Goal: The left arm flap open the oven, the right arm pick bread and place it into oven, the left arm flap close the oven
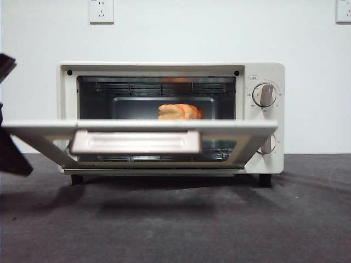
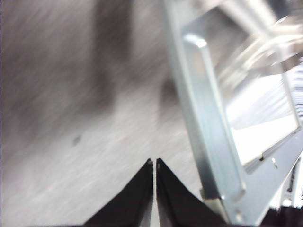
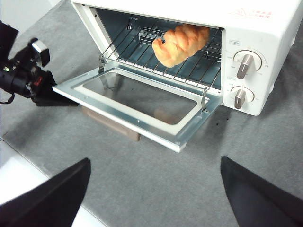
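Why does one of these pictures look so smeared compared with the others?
The left wrist view is streaked with motion blur, washing out the oven door's glass beside the shut left claw; the front and right wrist views stay sharp, with the bread crisp.

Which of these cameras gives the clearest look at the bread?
The right wrist view: the bread lies whole on the oven's wire rack. The front view shows only its top above the door. The left wrist view misses it.
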